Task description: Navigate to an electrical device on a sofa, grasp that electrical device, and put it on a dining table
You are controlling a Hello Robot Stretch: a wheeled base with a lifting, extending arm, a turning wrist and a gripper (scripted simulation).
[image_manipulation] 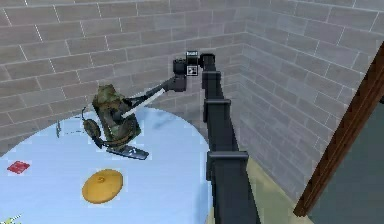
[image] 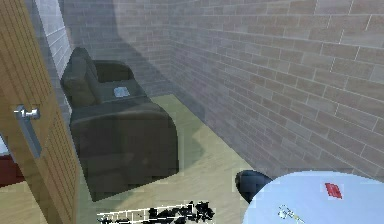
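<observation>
In the forward view, a dark sofa (image: 120, 135) stands against the brick wall (image: 280, 70), past a wooden door (image: 35, 150) at the view's left. A small pale flat thing (image: 122, 92) lies on the sofa's seat; it is too small to name. At the lower right is the edge of a round white dining table with a red card (image: 330, 190) on it, and a dark chair (image: 252, 182) stands just beside it.

In the arm side view, the arm (image_manipulation: 225, 150) reaches out over the table (image_manipulation: 170, 165). The fingers (image_manipulation: 145, 98) slant down toward a greenish-brown statue (image_manipulation: 108, 103). A dark flat thing (image_manipulation: 130, 152) lies on the table just below them. An orange disc (image_manipulation: 102, 183) and the red card (image_manipulation: 18, 166) lie nearer the view's bottom. Because these things sit behind the fingers' ends, I cannot tell whether the fingers grip anything.

My judgement is that the placing step is in hand. The dark flat thing may be the device, already on the table, though the pale thing on the sofa could be the device instead. If the device is down, the next move calls for the arm to rise straight up before it draws back, clear of the statue.
</observation>
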